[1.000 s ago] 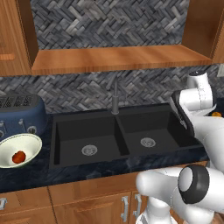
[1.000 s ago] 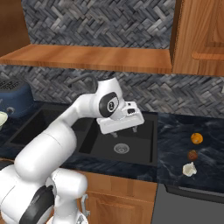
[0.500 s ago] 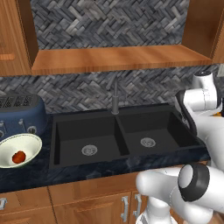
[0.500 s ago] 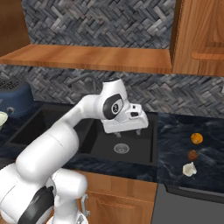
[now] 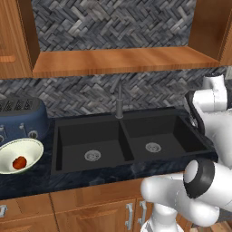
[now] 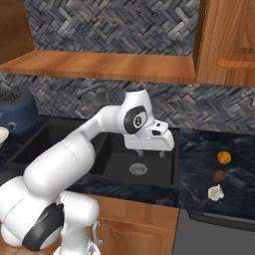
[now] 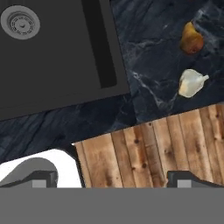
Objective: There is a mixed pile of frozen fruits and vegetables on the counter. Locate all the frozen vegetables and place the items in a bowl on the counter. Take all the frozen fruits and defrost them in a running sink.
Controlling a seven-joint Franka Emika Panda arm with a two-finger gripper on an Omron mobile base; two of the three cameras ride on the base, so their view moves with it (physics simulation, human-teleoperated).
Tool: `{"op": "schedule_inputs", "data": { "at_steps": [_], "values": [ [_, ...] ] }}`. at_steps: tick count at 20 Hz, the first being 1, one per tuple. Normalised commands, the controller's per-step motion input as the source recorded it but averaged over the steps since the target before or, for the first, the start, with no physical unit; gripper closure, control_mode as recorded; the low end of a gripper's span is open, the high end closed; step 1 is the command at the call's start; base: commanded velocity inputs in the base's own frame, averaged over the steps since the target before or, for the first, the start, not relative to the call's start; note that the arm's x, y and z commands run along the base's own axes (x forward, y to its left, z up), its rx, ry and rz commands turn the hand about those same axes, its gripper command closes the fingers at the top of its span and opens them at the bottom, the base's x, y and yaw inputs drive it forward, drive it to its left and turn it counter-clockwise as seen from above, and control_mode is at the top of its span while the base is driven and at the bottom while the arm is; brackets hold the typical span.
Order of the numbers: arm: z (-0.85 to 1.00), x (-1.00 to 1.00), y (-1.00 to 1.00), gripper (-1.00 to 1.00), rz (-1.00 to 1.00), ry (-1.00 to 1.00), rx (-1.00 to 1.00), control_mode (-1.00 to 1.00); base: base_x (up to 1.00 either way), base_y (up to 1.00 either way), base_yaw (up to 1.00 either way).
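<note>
Nearest to us, the arm rises from the base and bends over the right basin of the sink (image 6: 134, 164). Its fingers (image 6: 149, 153) stand wide apart and carry nothing; they hang just above the basin, near its right wall.

Beyond that wall, on the table (image 6: 199, 172), lie three small items, well apart from the fingers. We note them near to far in the right base view: a pale garlic-like bulb (image 6: 215, 192), a darker brownish round piece (image 6: 219, 176) and a bright orange ball (image 6: 224, 157). In the hand view the bulb (image 7: 191, 83) and an orange-brown piece (image 7: 191, 39) sit just beside each other on the dark stone, away from the basin's edge. We cannot tell whether the brownish piece is fruit or vegetable.

The relation that matters: the pile lies to the right of the fingers, across the sink's wall. We judge the bulb the likely next pick; its stem tip points away from the sink in the hand view.

Farthest off, to the left of the sink in the left base view, the bowl (image 5: 32, 146) already holds a red-orange tomato-like ball (image 5: 19, 162). One vegetable seems placed; the faucet (image 5: 119, 97) stands behind the basins.
</note>
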Motion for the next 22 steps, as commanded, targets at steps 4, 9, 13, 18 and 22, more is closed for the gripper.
{"op": "schedule_inputs", "data": {
  "at_steps": [4, 9, 13, 18, 22],
  "values": [
    [-0.01, -0.02, -0.19, -1.00, -0.23, 0.00, 0.01, -1.00, 0.00, 0.00, 0.00],
    [0.00, -0.07, -0.20, -1.00, -0.21, 0.00, 0.01, -1.00, 0.00, 0.00, 0.00],
    [0.00, -0.04, -0.23, -1.00, -0.20, 0.00, 0.02, -1.00, 0.00, 0.00, 0.00],
    [-0.01, -0.03, -0.31, -1.00, -0.15, 0.00, 0.02, -1.00, 0.00, 0.00, 0.00],
    [-0.03, -0.03, -0.31, -1.00, -0.09, 0.00, 0.01, -1.00, 0.00, 0.00, 0.00]
  ]
}}
